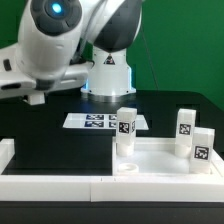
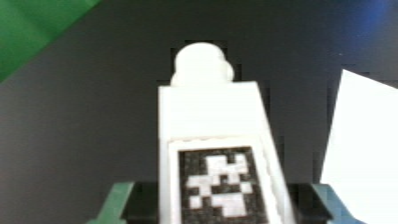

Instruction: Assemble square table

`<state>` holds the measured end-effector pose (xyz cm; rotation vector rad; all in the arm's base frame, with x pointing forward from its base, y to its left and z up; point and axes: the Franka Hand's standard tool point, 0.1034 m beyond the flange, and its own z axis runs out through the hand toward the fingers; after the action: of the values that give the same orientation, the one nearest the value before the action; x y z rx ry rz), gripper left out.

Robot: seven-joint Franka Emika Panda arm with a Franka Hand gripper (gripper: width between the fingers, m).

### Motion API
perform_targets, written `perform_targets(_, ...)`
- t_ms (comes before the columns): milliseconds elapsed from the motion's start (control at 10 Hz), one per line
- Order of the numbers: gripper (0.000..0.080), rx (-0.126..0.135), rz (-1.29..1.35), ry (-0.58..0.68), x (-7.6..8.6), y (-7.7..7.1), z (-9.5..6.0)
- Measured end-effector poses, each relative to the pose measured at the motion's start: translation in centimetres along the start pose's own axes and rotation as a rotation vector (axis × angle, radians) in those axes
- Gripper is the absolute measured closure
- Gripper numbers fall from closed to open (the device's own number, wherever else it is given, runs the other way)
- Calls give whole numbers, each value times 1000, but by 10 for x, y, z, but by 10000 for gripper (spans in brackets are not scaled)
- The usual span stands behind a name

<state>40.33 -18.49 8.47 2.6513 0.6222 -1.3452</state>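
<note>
Square table parts: the tabletop slab [image 1: 150, 165] lies flat on the black counter [image 1: 40, 125] at the exterior view's right front, rimmed hollow face up. Three legs stand on or in it: one [image 1: 126, 133] near its middle-left, two [image 1: 186, 129] [image 1: 203, 150] at the exterior view's right, each upright, white, with a black-and-white tag on the side. Marker board [image 1: 100, 122] lies behind the slab, in front of the arm base.

Wrist view: pincer [image 2: 217, 200] is clamped on a fourth leg [image 2: 214, 110], dark finger [image 2: 121, 200] pressed against its side near the tagged end. The leg's long axis runs straight out away from the pincer; rounded peg tip at the far end, tag near the grip. White edge of another part [image 2: 365, 140] shows close beside it; can't tell which part.

Exterior view shows the arm high at the left, well apart from the slab, pincer itself not clearly visible there. Judgement: the held leg must travel toward the exterior view's right and down to a free corner of the slab, peg end leading.
</note>
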Motion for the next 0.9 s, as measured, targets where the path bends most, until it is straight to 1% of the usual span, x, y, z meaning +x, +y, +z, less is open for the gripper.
perform_targets(100, 512, 5, -7, 26, -10, 15, 18)
perform_targets(200, 512, 13, 12, 17, -13, 13, 21)
perform_targets(300, 512, 4, 0, 35, -8, 14, 18)
perform_targets(400, 512, -7, -12, 181, -2, 20, 15)
perform_targets(500, 512, 3, -6, 214, -8, 16, 15)
perform_targets(600, 512, 6, 28, 273, -1, 5, -6)
perform_targets(700, 512, 75, 87, 350, 6, -18, -39)
perform_targets(800, 512, 115, 176, 429, 9, -30, -87)
perform_targets(900, 512, 83, 219, 505, 14, -30, -120)
